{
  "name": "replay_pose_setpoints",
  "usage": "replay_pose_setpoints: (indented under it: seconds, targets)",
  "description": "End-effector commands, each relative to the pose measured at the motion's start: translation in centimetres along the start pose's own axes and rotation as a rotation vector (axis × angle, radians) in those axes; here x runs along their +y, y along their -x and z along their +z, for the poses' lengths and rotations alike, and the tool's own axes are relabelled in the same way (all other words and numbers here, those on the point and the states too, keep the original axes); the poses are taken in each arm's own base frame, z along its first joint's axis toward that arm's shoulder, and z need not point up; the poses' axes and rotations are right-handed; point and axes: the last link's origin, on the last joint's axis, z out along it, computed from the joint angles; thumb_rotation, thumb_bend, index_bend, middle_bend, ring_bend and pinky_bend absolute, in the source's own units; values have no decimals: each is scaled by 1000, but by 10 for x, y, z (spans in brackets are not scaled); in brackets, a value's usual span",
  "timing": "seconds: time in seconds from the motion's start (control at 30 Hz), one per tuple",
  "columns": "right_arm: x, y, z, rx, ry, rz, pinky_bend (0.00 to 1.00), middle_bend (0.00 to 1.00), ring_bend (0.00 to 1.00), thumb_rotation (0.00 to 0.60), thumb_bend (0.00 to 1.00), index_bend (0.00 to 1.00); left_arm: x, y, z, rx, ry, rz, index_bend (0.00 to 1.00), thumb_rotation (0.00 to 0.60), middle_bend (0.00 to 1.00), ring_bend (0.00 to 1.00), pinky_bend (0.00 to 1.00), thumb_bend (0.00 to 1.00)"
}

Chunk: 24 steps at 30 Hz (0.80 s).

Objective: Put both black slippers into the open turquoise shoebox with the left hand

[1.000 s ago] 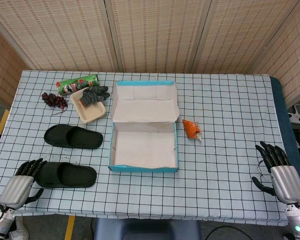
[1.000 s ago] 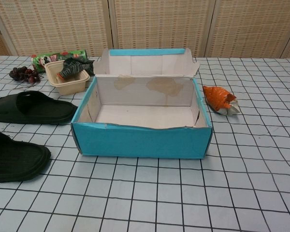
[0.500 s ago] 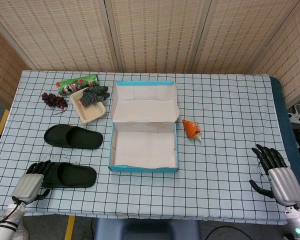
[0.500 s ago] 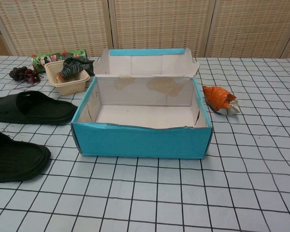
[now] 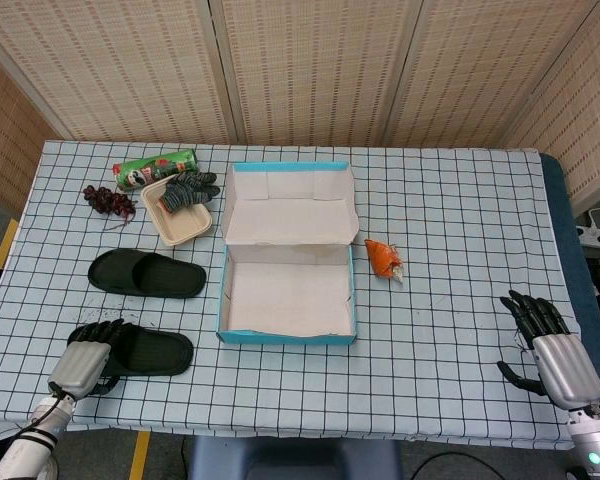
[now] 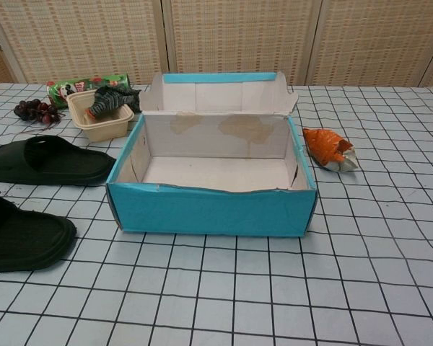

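Note:
Two black slippers lie left of the open turquoise shoebox [image 5: 288,300] [image 6: 213,205], which has nothing in it. The far slipper [image 5: 147,273] [image 6: 50,160] lies flat, with nothing touching it. My left hand [image 5: 85,358] is at the left end of the near slipper [image 5: 140,350] [image 6: 25,238], its dark fingers [image 5: 105,330] spread over that end. The slipper still lies flat on the table. My right hand [image 5: 545,350] hovers with fingers apart at the table's near right edge, holding nothing. Neither hand is clearly seen in the chest view.
Behind the slippers stand a beige tray [image 5: 183,215] holding a grey glove, a green can [image 5: 155,168] on its side and dark grapes [image 5: 107,199]. An orange crumpled wrapper [image 5: 383,258] lies right of the box. The box's lid flap stands up at the back.
My left hand has moved right and forward from beside the near slipper until its fingers lie over the slipper's left end. My right hand has drifted slightly toward the near edge.

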Motion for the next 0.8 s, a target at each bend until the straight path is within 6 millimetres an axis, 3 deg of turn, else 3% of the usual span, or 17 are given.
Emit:
replay_pose_setpoints:
  seconds: [0.03, 0.8]
  targets:
    - [0, 0, 0, 3, 0, 1, 0, 0, 0, 600, 165, 0, 3, 1, 2, -10, 7, 4, 0, 600, 0, 0, 63, 344]
    - [-1, 1, -1, 8, -4, 8, 0, 0, 0, 600, 166, 0, 6, 16, 12, -85, -4, 58, 0, 600, 0, 0, 114, 340]
